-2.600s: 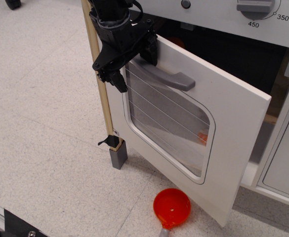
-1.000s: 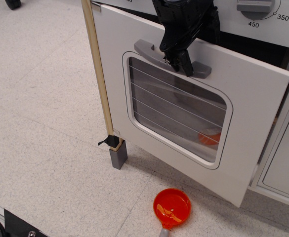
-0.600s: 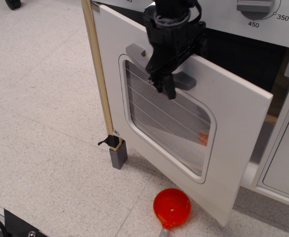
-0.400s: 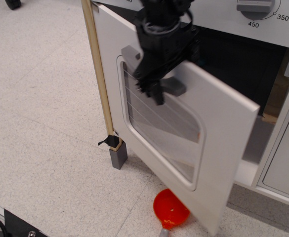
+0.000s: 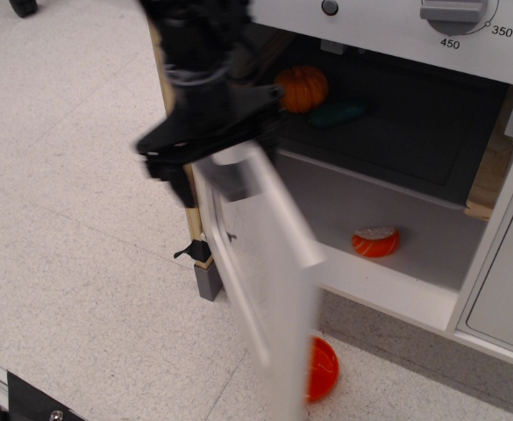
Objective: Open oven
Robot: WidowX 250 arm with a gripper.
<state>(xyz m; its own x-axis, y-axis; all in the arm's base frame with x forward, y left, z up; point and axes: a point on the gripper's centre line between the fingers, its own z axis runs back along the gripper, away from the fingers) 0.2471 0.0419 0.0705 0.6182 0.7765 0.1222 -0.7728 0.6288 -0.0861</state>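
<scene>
The white oven point(image 5: 388, 22) has its door point(image 5: 265, 281) swung far out on its left hinge, edge-on to the camera and motion-blurred. The grey handle point(image 5: 231, 181) shows near the door's top. My black gripper point(image 5: 202, 149) is blurred and sits right at the door's top edge by the handle; its jaws cannot be made out. The grey temperature dial point(image 5: 453, 12) is at the top right. The dark inner shelf point(image 5: 396, 145) is exposed and bears an orange pumpkin point(image 5: 302, 88) and a teal item point(image 5: 336, 112).
An orange and white toy point(image 5: 376, 241) lies on the oven floor. A red ladle point(image 5: 323, 368) lies on the ground behind the door's lower edge. A wooden post point(image 5: 175, 167) with a grey foot point(image 5: 209, 279) stands at the hinge side. A white cabinet door point(image 5: 506, 281) is at the right.
The door has swung from partly ajar to wide open, moving left with my gripper. The oven's inside, with pumpkin and shelf, has come into view.
</scene>
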